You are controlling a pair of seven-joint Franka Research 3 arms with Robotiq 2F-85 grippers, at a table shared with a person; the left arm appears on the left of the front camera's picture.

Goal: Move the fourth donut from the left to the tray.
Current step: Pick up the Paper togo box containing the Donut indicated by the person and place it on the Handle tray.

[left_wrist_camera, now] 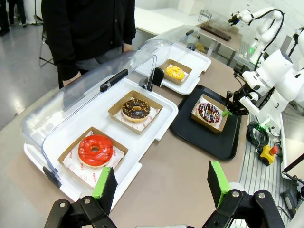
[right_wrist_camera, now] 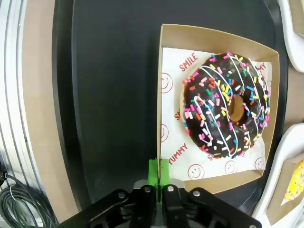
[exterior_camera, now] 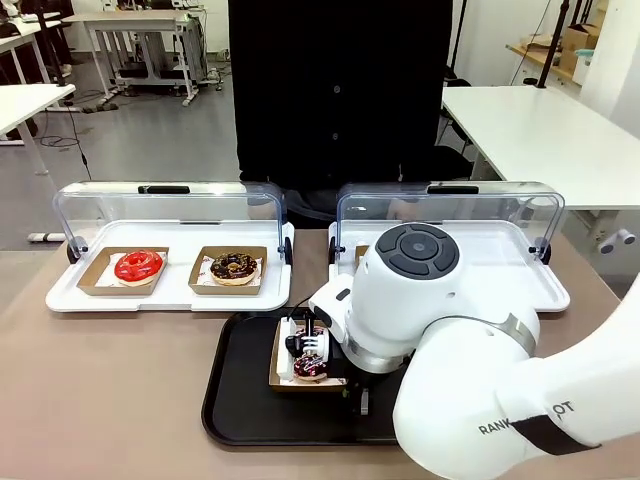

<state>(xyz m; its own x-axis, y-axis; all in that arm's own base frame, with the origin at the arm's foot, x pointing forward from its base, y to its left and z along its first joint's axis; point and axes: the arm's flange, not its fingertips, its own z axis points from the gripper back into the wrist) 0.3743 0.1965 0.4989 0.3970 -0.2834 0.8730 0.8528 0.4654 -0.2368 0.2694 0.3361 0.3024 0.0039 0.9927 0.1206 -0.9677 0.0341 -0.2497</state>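
Note:
The fourth donut [exterior_camera: 310, 366] [left_wrist_camera: 208, 112] [right_wrist_camera: 225, 104], dark chocolate with white stripes and coloured sprinkles, lies in its brown cardboard tray [right_wrist_camera: 213, 35] on white paper. That cardboard tray rests on the black tray [exterior_camera: 235, 400] [left_wrist_camera: 190, 128] [right_wrist_camera: 109, 95]. My right gripper [exterior_camera: 305, 345] [left_wrist_camera: 228, 111] [right_wrist_camera: 159, 173] is low over the black tray, its green pads pressed together on the cardboard tray's near wall. Back over the table's left end, my left gripper [left_wrist_camera: 161, 190] stands open, holding nothing.
A white display tray [exterior_camera: 70, 295] with its clear lid raised holds a red donut [exterior_camera: 138, 266] and a crumb-topped chocolate donut [exterior_camera: 234, 266]. A second display tray [exterior_camera: 540, 290] holds a yellow donut [left_wrist_camera: 175, 72]. A person in black [exterior_camera: 340, 90] stands at the far side.

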